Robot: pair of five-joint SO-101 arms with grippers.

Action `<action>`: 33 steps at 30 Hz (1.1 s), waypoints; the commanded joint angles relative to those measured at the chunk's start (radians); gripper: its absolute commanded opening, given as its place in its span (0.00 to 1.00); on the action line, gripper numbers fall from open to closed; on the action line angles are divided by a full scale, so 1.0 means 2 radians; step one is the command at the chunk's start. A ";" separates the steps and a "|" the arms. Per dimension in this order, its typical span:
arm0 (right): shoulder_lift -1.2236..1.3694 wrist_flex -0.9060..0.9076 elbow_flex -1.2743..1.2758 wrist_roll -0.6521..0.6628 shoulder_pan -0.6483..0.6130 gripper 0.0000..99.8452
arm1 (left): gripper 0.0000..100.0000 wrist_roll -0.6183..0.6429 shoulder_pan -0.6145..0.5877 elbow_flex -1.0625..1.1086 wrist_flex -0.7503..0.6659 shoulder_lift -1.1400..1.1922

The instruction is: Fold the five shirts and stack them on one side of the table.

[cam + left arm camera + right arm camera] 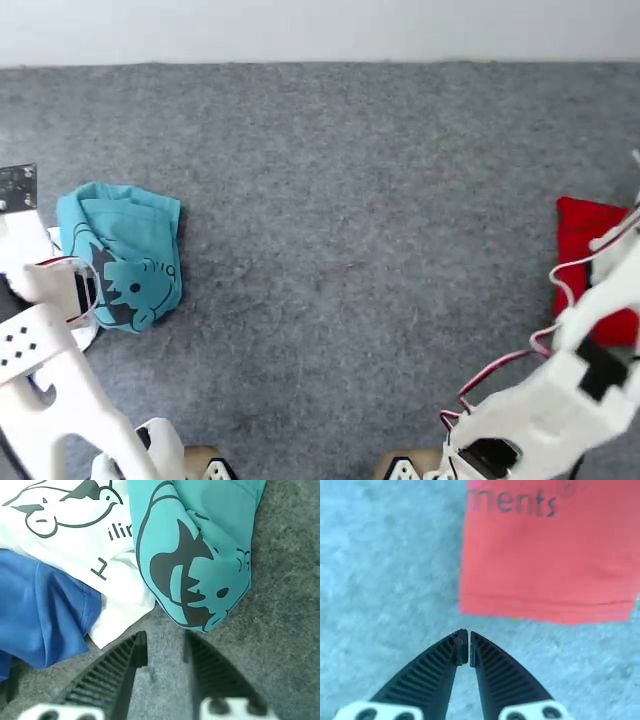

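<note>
A folded teal shirt (122,253) with a dark cartoon print lies at the table's left side, overlapping a white printed shirt (75,535), with a blue shirt (40,610) beyond the white one. My left gripper (165,647) hovers open over the grey mat just short of the teal shirt (200,555), holding nothing. A folded red shirt (590,265) with dark lettering lies at the right edge. My right gripper (465,647) is shut and empty, its tips over the mat just short of the red shirt's (550,555) hem. The right arm (560,390) partly covers that shirt from above.
The grey felt mat (370,220) covers the table. A pale wall strip (320,30) runs along the far edge. The left arm's white body (40,370) stands at the front left corner, and red and white cables (560,300) hang from the right arm.
</note>
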 commanded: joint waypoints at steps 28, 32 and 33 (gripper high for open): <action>-0.437 0.020 0.308 -0.004 -0.020 0.01 | 0.01 0.004 0.402 0.016 -0.188 0.227; -0.435 0.020 0.317 -0.002 0.023 0.01 | 0.01 -0.027 0.527 0.016 -0.185 0.227; -0.435 0.020 0.318 -0.002 0.032 0.01 | 0.01 -0.040 0.555 0.016 -0.184 0.227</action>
